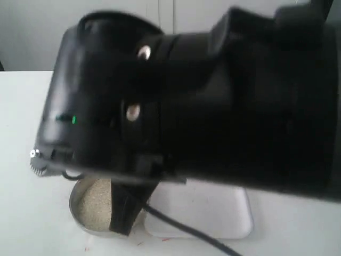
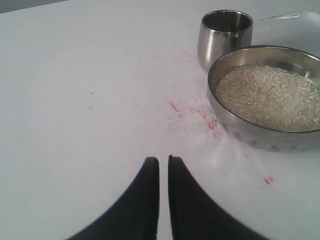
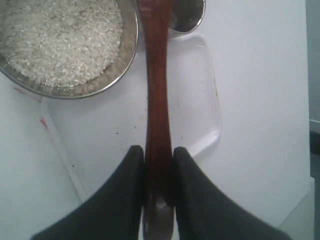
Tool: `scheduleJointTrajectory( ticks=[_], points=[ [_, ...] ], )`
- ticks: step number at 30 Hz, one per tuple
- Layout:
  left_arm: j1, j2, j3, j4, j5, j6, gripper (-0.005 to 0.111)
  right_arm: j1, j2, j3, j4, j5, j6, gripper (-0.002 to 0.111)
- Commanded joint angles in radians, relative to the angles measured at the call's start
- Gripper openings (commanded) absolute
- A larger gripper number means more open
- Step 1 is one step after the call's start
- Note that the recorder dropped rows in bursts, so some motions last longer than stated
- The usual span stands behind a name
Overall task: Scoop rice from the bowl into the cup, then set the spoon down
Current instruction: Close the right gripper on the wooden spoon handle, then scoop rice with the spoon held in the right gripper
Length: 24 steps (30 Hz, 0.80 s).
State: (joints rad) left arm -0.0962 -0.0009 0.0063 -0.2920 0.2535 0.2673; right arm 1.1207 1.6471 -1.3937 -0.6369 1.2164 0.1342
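Observation:
My right gripper is shut on the slim handle of the dark reddish-brown wooden spoon. The handle runs out over a white tray and passes between the bowl and the cup; its head is cut off at the frame edge. The wide steel bowl holds a pale heap of rice, with the small steel cup standing just beyond it. My left gripper hovers over bare table short of the bowl, its jaws nearly together with nothing between them. In the exterior view a black arm hides most of the scene; the bowl, the tray and a black cable show below it.
A shallow white tray lies beside the bowl and under the spoon handle; it shows as tray from outside. Red marks stain the white table. The table edge is near the tray. A black cable crosses the tray.

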Motion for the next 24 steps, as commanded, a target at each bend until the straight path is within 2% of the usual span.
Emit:
scheduleJointTrajectory(
  ticks=[1,9,18,24],
  points=[
    [-0.007,0.001,-0.006,-0.007,0.001,-0.002,0.014,0.054,0.001,0.117,-0.069,0.005,0.075,0.0],
    [-0.007,0.001,-0.006,-0.007,0.001,-0.002,0.014,0.065,0.013,0.299,-0.255,0.005,0.091,0.0],
    [-0.007,0.001,-0.006,-0.007,0.001,-0.002,0.014,0.065,0.137,0.301,-0.485,0.005,-0.077,0.0],
    [-0.007,0.001,-0.006,-0.007,0.001,-0.002,0.014,0.065,0.233,0.301,-0.609,0.005,-0.087,0.0]
  ],
)
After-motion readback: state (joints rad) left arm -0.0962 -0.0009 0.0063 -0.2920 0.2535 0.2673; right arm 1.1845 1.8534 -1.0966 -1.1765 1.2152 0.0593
